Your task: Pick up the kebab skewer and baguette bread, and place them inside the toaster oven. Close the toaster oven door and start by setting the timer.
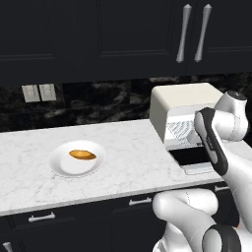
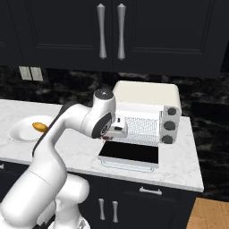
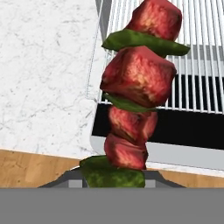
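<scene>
My gripper (image 3: 114, 179) is shut on the kebab skewer (image 3: 135, 87), a stick of dark red meat chunks with green pieces between them. In the hand view the skewer hangs over the left end of the wire rack (image 3: 197, 52) and the dark glass of the toaster oven door (image 3: 188, 127). The cream-white toaster oven (image 2: 147, 96) stands at the back of the counter with its door (image 2: 129, 154) folded down flat. My gripper (image 2: 117, 127) is at the left side of the oven's mouth. Far to the left, the golden baguette bread (image 1: 82, 155) lies on a white plate (image 1: 59, 167).
The oven's dark knobs (image 2: 169, 125) run down its right side. White marble counter (image 1: 128, 147) lies bare between plate and oven. Dark wall cabinets with pale handles (image 2: 102, 31) hang overhead. Drawers run below the counter's front edge, with wood floor (image 2: 210, 214) to the right.
</scene>
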Tool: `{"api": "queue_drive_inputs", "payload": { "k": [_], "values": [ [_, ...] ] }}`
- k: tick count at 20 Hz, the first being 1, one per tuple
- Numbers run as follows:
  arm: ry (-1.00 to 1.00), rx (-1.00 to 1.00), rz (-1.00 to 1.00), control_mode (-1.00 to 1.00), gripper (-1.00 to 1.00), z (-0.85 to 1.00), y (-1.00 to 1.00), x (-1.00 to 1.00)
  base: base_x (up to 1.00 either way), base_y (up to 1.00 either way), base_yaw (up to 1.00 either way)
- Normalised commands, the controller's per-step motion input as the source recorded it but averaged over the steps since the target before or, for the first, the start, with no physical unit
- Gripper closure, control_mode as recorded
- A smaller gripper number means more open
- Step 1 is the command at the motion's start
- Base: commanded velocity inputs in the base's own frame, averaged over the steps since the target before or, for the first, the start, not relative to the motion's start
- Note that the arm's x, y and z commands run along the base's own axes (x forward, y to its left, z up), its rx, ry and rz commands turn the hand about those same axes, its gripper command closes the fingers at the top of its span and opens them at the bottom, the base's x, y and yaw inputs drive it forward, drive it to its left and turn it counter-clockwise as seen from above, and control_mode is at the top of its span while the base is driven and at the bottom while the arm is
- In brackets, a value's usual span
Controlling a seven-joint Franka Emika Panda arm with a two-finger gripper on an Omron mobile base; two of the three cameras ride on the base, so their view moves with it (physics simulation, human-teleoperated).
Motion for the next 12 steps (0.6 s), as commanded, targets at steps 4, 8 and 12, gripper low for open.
{"api": "queue_drive_inputs", "payload": {
  "k": [4, 8, 12],
  "values": [
    [0.03, 0.00, 0.00, -1.00, 1.00, -0.05, 0.00, 0.16, 0.00, 0.00, 0.00],
    [0.02, 0.01, 0.00, -1.00, 1.00, -0.05, 0.00, 0.18, 0.00, 0.00, 0.00],
    [0.03, 0.03, 0.00, -1.00, 1.00, -0.14, 0.00, 0.18, 0.00, 0.00, 0.00]
  ]
}}
